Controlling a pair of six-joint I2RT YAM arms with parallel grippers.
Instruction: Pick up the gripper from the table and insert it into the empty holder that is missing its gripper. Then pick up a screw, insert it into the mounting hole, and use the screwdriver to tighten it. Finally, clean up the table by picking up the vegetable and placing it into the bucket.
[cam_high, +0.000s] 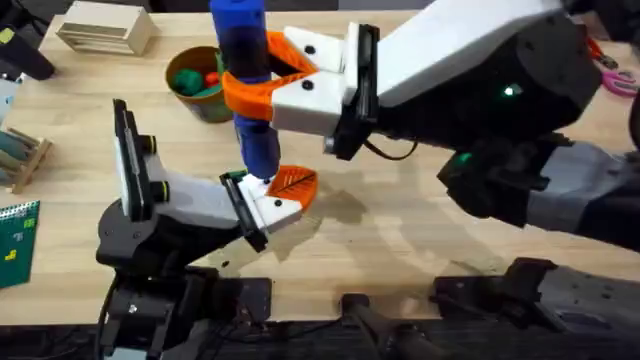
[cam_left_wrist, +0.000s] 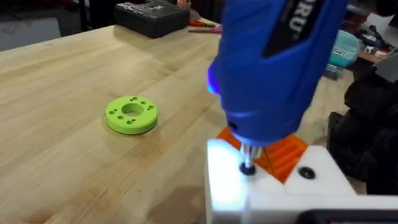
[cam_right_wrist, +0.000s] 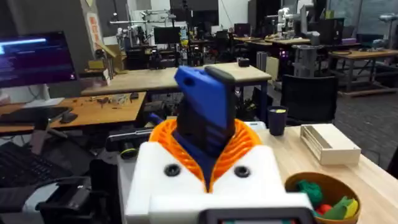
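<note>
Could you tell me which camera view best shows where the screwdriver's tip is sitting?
The left wrist view: the screwdriver comes down close in front, its tip on the white holder beside the orange gripper. The overhead view shows it upright in the right gripper, tip small. The right wrist view shows its handle top.

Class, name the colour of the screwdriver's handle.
Bright blue; the screwdriver shows best in the left wrist view.

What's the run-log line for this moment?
phase: screw tightening | right gripper: shut on screwdriver, upright | tip: on screw | left gripper: under screwdriver | bucket: behind
</note>
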